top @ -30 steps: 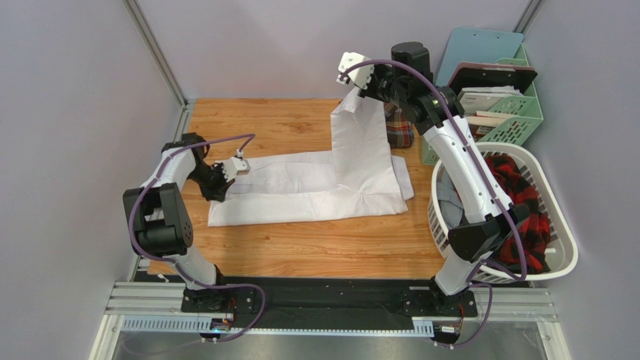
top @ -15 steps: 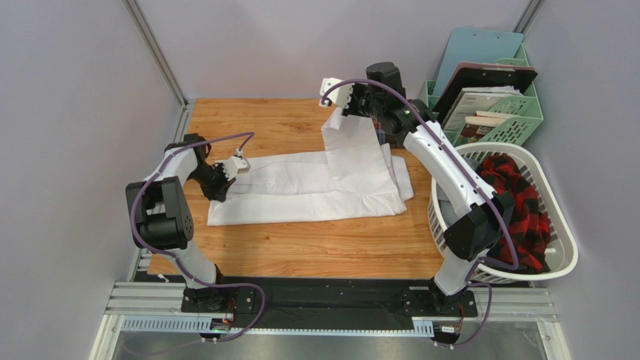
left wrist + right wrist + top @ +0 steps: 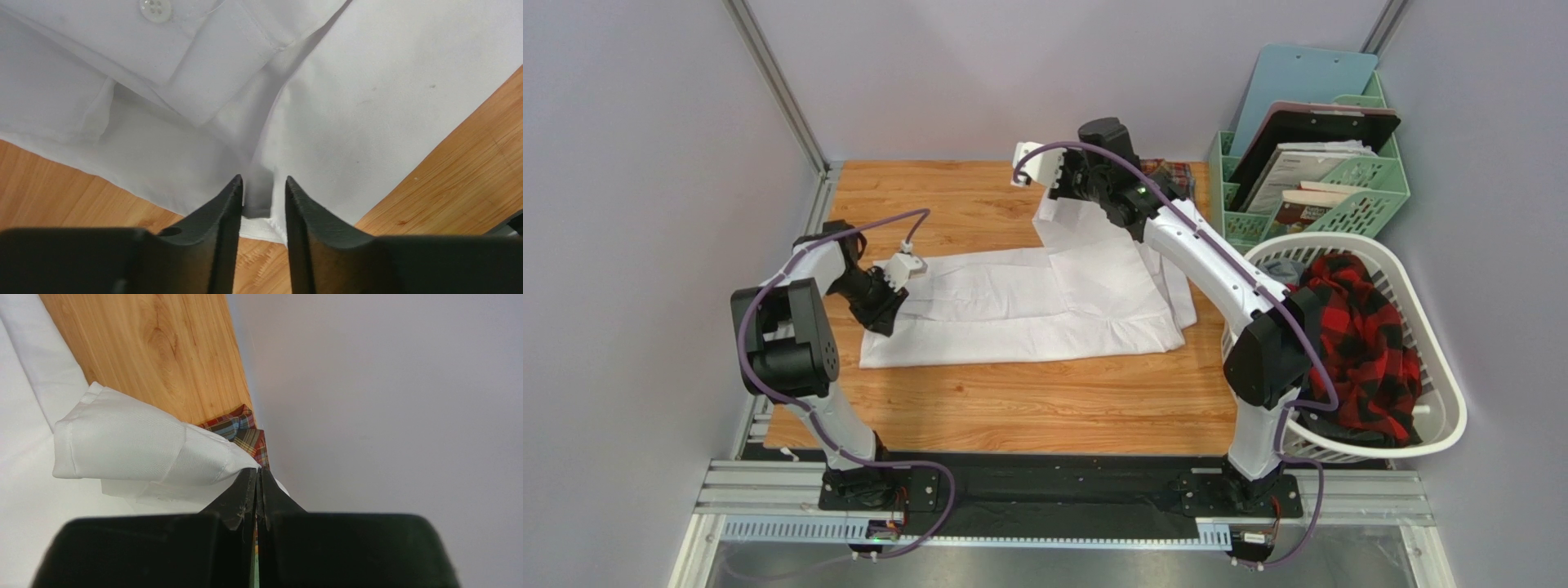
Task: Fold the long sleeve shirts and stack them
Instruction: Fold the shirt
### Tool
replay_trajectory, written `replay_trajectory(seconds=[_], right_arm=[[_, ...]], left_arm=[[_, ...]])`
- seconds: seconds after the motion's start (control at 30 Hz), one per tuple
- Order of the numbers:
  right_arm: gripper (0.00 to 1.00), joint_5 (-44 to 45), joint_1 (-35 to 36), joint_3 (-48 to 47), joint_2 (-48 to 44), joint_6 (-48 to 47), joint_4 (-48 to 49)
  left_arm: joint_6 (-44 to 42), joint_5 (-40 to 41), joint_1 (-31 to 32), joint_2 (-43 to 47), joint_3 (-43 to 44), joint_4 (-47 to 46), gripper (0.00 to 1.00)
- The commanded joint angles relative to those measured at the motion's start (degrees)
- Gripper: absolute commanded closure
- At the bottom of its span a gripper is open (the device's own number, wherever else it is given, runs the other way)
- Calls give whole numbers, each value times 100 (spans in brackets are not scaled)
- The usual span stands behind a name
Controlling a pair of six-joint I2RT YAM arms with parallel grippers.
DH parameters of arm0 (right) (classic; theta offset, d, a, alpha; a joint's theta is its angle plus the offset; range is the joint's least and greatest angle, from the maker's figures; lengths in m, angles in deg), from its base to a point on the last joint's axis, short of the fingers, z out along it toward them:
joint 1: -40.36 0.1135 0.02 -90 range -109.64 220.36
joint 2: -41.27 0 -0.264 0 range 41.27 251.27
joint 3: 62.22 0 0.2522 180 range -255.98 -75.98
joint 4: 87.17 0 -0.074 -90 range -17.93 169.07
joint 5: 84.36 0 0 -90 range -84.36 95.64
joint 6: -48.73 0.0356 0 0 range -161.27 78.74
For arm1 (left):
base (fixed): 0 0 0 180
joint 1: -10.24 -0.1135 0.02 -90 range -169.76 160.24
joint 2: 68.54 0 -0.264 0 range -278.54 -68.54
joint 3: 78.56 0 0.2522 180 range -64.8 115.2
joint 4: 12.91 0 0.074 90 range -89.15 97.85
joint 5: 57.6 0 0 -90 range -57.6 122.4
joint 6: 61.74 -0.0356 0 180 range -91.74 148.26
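A white long sleeve shirt (image 3: 1014, 312) lies spread across the wooden table. My right gripper (image 3: 1053, 194) is shut on its right-hand edge and holds that part lifted above the back of the table. In the right wrist view the gripper (image 3: 258, 471) pinches a fold of the white cloth (image 3: 135, 447). The plaid shirt (image 3: 245, 432) shows just behind it, at the back (image 3: 1173, 172). My left gripper (image 3: 886, 311) is down at the shirt's left end. Its jaws (image 3: 263, 184) stand slightly open with the hem lying loose between them, near a buttoned cuff (image 3: 202, 49).
A white laundry basket (image 3: 1437, 404) at the right holds a red and black checked garment (image 3: 1363, 343). A green organiser (image 3: 1369, 184) with folders stands at the back right. Grey walls close in the table at the left and back.
My right gripper has carried the lifted cloth leftwards and lower over the shirt. My left gripper's jaws have parted from shut and let go of the hem.
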Motion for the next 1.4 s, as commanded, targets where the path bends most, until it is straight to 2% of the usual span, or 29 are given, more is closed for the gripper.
replay_trajectory(seconds=[0.0,0.07,0.13,0.37,0.6,0.7,0.9,1.07,1.23,1.37], right_arm=[[100,457,311,74,84,395,235],[100,485,468,4,137,571,-123],[100,502,574,-31,233,860,-379],[100,283,1023,-751,944,2143,-2125],[100,-1393,997,-2693,2516,3874,-4036],[100,-2385,804,-2800,2677,4594,-4046],[100,-3792,391,-2651,2484,5096,-3818],[100,-5016,-478,-2028,2238,6249,-2710],[100,-4676,-831,-894,2211,6205,-2754],[100,-4262,-1016,-454,2325,6241,-2675]], left_arm=[[438,-496,-195,184,331,-98,57],[623,-1013,-345,412,462,-107,50],[824,-1305,-389,544,594,-116,48],[1589,-2114,-389,572,1113,95,46],[2020,-2369,-389,642,1088,288,46],[2178,-2589,-389,721,938,367,46],[2381,-2958,-389,967,596,359,46],[2399,-3249,-389,1257,367,341,46],[2337,-3414,-363,1327,199,288,43],[3502,-3845,-135,1433,-64,-648,45]])
